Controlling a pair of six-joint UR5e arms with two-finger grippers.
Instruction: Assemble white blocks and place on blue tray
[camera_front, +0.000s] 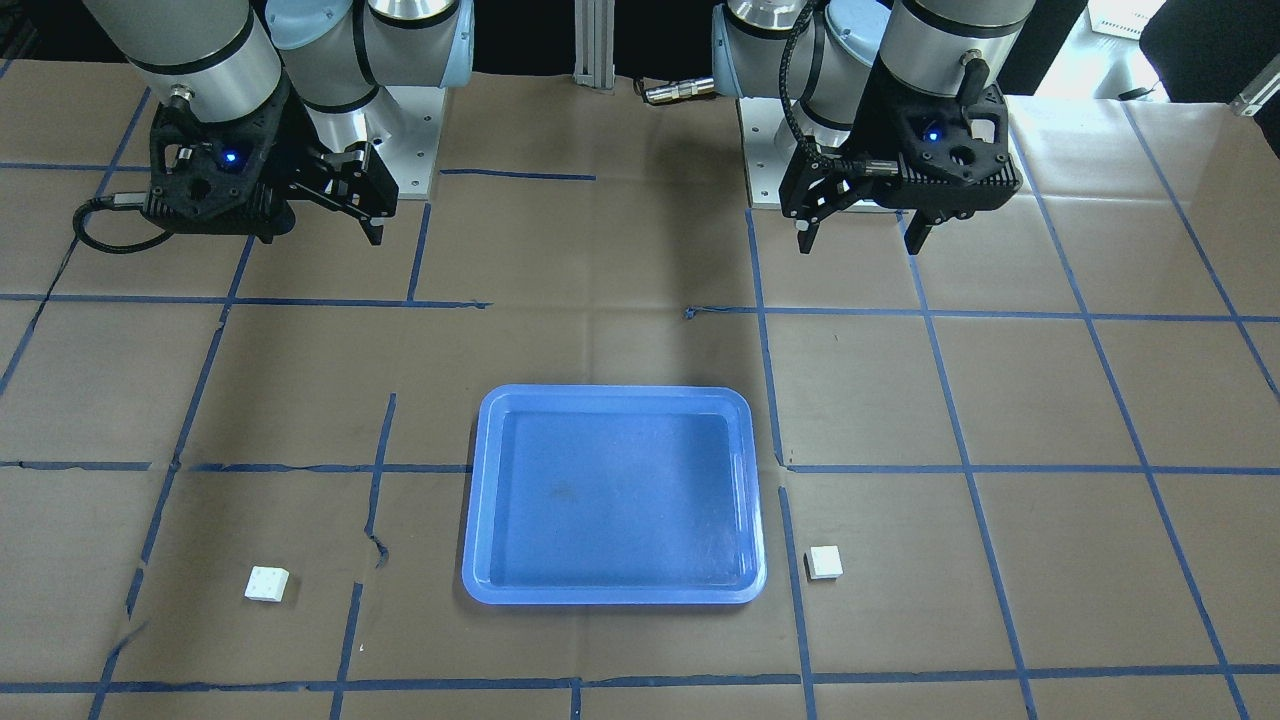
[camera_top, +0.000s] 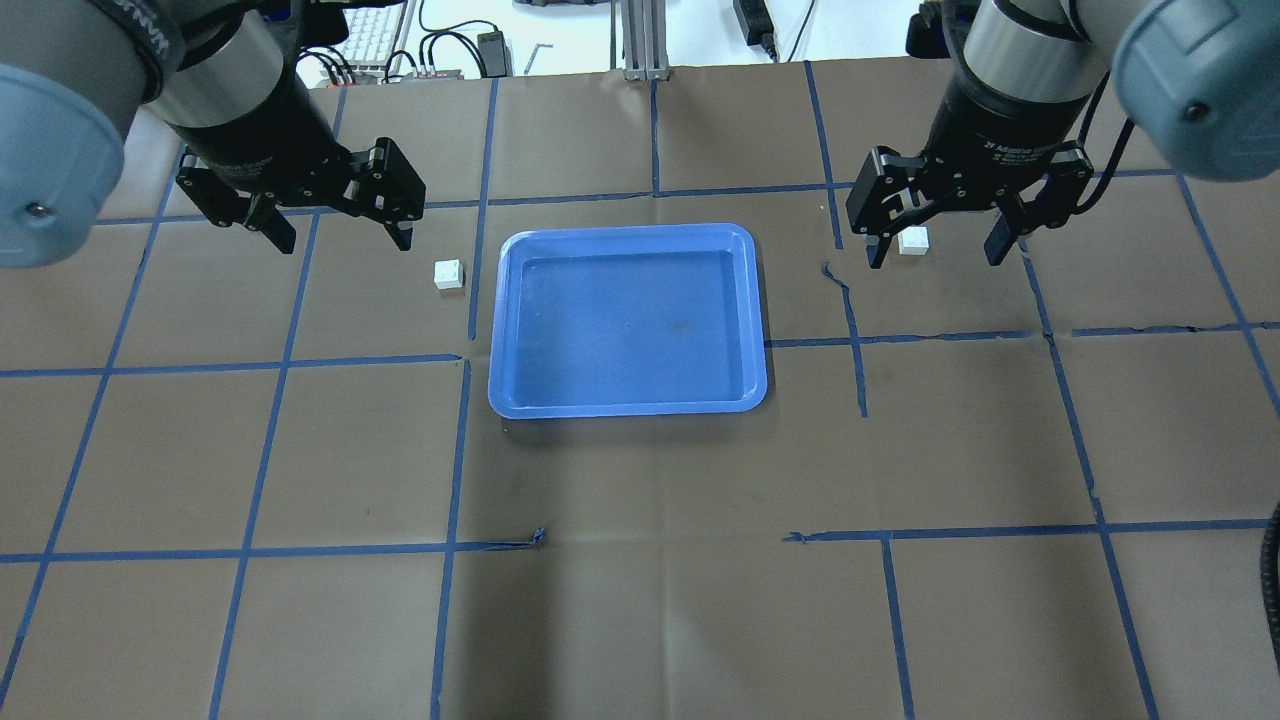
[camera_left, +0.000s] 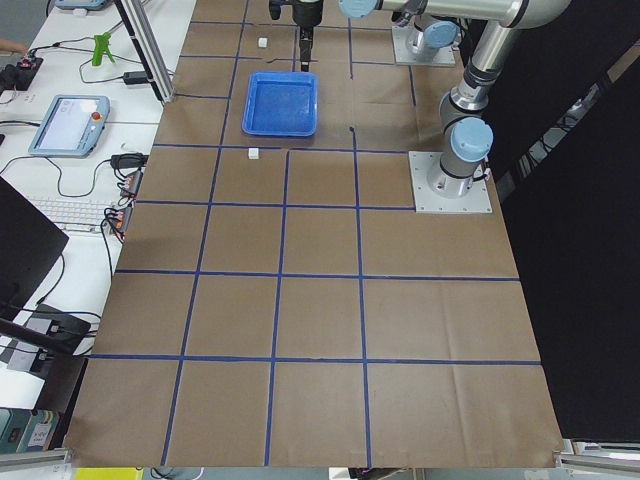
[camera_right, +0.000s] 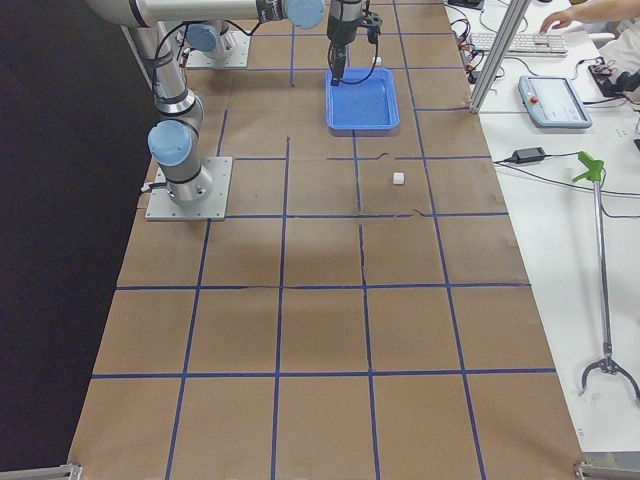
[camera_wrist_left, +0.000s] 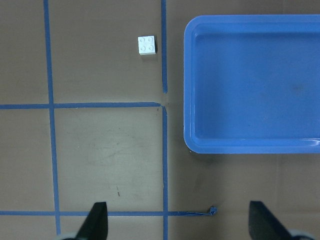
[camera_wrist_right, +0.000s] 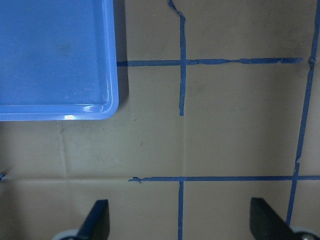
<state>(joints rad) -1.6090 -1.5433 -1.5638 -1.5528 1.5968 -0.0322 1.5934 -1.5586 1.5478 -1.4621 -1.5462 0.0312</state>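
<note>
- Separately, two white blocks lie on the counter (camera_top: 640, 600), one on each side of the blue tray (camera_top: 628, 232); they are not yet joined and neither is on the tray
- Left white block (camera_top: 448, 274) sits just beside the tray's short edge on the robot's left, flat with its studs up; the left wrist view shows all four studs
- Right white block (camera_top: 912, 240) lies on the robot's right, well apart from the tray
- With one block on each arm's side, each arm can probably pick up its own block, and the two could then be pressed together
- The tray sits midway between the two arms, probably so that either arm can reach it for the final placing
- Left jaws are spread wide and hold nothing; they point straight down at the counter
- Right jaws are also spread wide and hold nothing, pointing straight down
- In the overhead view the right white block seems to sit between the right jaws, but that is only the line of sight; the front-facing view shows both jaws raised near the robot's bases, well apart from the blocks
- Left arm (camera_top: 250, 130) and right arm (camera_top: 1010, 80) mirror each other, with wrists vertical and hovering above the blue tape grid (camera_top: 460, 450)
</note>
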